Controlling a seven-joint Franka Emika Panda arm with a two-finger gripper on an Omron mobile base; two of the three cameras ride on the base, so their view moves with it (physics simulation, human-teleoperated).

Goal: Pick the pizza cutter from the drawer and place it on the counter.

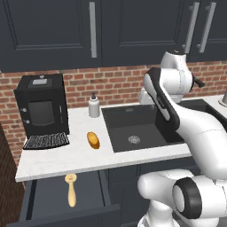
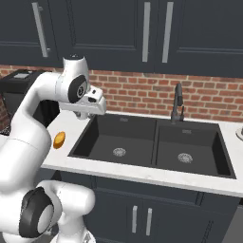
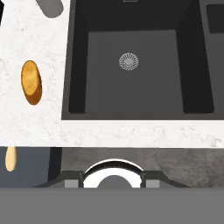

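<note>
The pizza cutter (image 1: 71, 189) lies in the open drawer (image 1: 44, 199) at the lower left, its round pale wheel toward the counter and its tan handle toward the drawer front. In the hand view just the tan handle end of the pizza cutter (image 3: 10, 158) peeks out below the counter (image 3: 131, 133) edge, over the dark drawer (image 3: 33, 164). My gripper (image 2: 87, 115) hangs above the left basin of the sink, well up and to the right of the drawer. The gripper (image 3: 112, 179) is open, its two tips wide apart with nothing between them.
An orange-brown bread roll (image 1: 93, 139) lies on the white counter (image 1: 57, 155) left of the black double sink (image 1: 137, 128). A soap bottle (image 1: 93, 105) and a black coffee machine (image 1: 42, 111) stand at the back. A faucet (image 2: 177, 104) rises behind the sink.
</note>
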